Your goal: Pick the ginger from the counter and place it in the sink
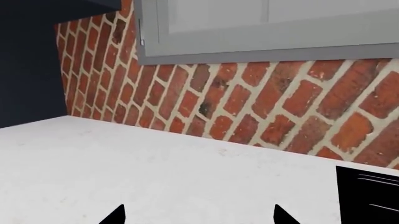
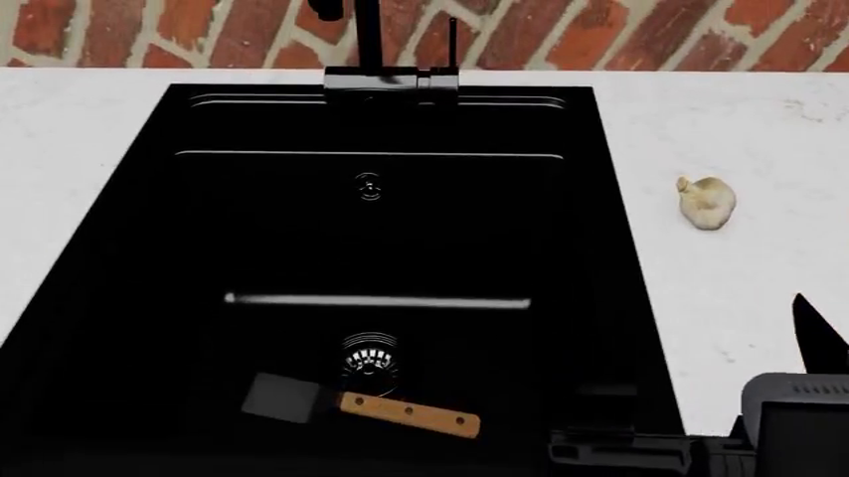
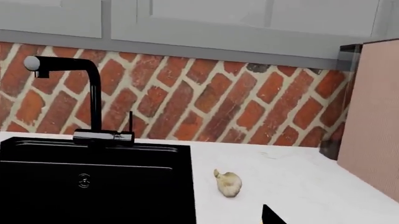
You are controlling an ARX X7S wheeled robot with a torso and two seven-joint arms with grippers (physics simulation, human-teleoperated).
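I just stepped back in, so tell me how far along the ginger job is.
Nothing is done yet. The ginger lies on the counter, on the right-arm side of the sink, untouched. The sink holds only a spatula. Nothing is in hand: the right gripper is short of the ginger, and the left gripper is over bare counter. Left: reach, grasp, carry over, drop in.

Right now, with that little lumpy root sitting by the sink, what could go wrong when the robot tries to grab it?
The ginger is small and knobby, so it could slip or roll from the right gripper on the smooth counter. In the sink a spatula lies beside the drain, so a dropped ginger might land on it and bounce.
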